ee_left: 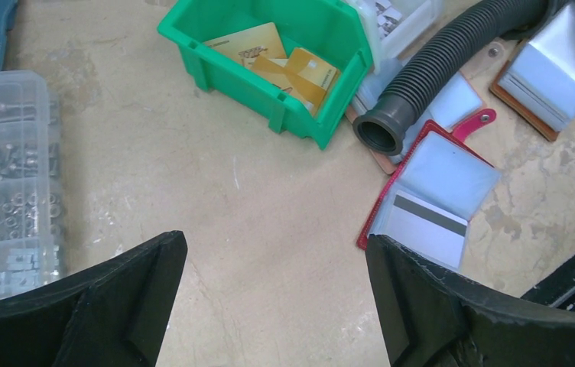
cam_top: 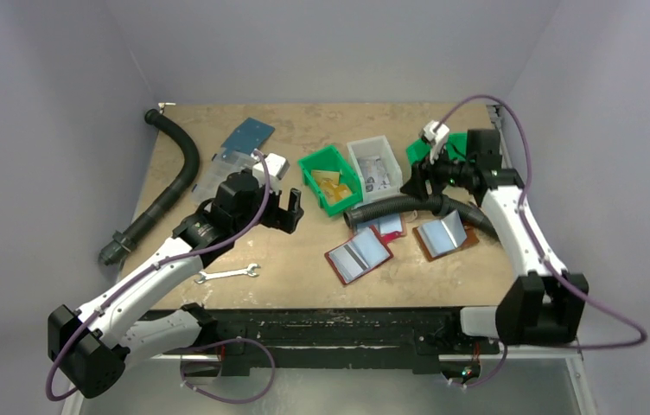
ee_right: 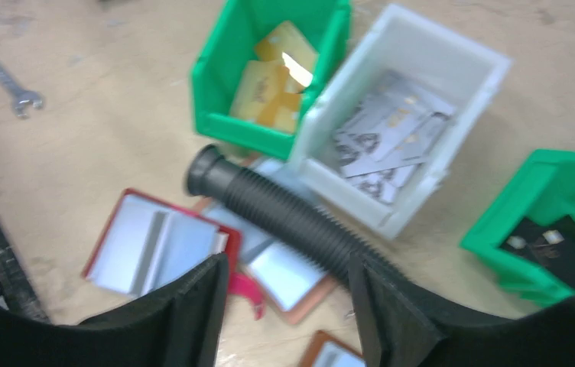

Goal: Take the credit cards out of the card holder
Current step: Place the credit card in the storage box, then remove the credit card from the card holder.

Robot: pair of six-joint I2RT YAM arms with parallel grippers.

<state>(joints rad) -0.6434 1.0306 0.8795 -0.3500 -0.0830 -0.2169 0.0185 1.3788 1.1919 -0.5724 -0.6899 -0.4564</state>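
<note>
Left claw [ee_left: 277, 256]: fingers spread wide with nothing between them, over bare table [cam_top: 304, 251], left of centre in the overhead view
Right claw [ee_right: 288, 279]: fingers apart and gripping nothing, hanging above the corrugated hose [ee_right: 292, 218] in the lower middle of its own view
Card holder [cam_top: 358, 256]: dark red, spread open and flat on the table just below centre of the overhead view, pale shiny pockets facing up; neither claw touches it
Holder in the wrist views: right-hand side of the left wrist view, lower left of the right wrist view, which is blurred
Red tab [ee_left: 486, 118]: sticks out of the holder's upper edge, near the hose mouth
Credit card [ee_left: 427, 223]: pale, with a dark stripe, on the lower half of the open holder; whether it is tucked in the pocket I cannot tell
Brown folders: one open to the right of the holder [cam_top: 442, 235], another partly under the hose
Green bin [cam_top: 330, 177]: above centre, yellow-orange cards inside
White bin [cam_top: 373, 167]: touching the green bin's right side, grey printed cards inside
Wrench [cam_top: 228, 274]: lower left of the table, well apart from the holder
</note>
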